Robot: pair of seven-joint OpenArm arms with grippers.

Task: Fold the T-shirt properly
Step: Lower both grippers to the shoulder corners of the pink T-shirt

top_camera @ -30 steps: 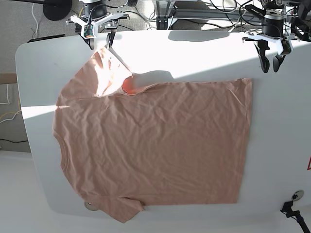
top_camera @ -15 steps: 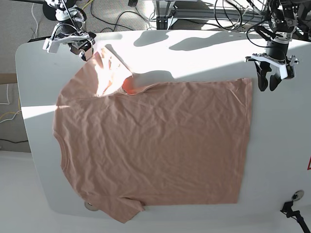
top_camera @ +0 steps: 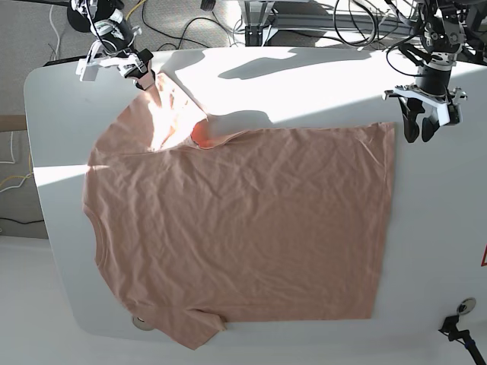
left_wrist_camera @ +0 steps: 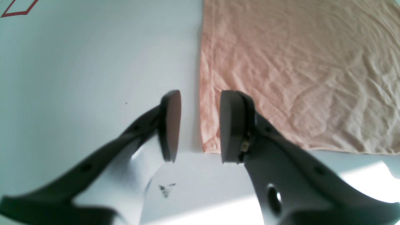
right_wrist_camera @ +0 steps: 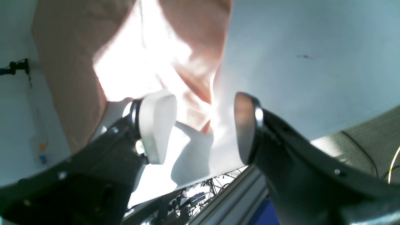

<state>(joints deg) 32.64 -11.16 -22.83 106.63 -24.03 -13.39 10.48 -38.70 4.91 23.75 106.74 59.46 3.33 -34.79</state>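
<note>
The salmon T-shirt (top_camera: 243,220) lies spread flat and wrinkled on the white table (top_camera: 319,84). Its collar is at the left, its hem at the right, and one sleeve (top_camera: 163,106) points to the far left corner in bright sun. My left gripper (top_camera: 420,129) is open well above the table near the hem's far corner. In the left wrist view (left_wrist_camera: 200,125) its jaws straddle that corner of the shirt (left_wrist_camera: 297,78). My right gripper (top_camera: 144,78) is open well above the sleeve's tip. In the right wrist view (right_wrist_camera: 203,128) the sleeve (right_wrist_camera: 193,37) ends between the jaws.
The table's far edge runs close behind both grippers, with cables and frame parts (top_camera: 259,19) beyond it. A red mark (left_wrist_camera: 18,6) sits on the table near the right edge. A round fitting (top_camera: 466,306) is at the near right corner. A small metal disc (top_camera: 141,322) peeks from under the near sleeve.
My right gripper swung left and came down a little, still well above the sleeve's tip. My left gripper moved nearer, a little down, still well above the table near the hem's far corner. The shirt has not moved.
</note>
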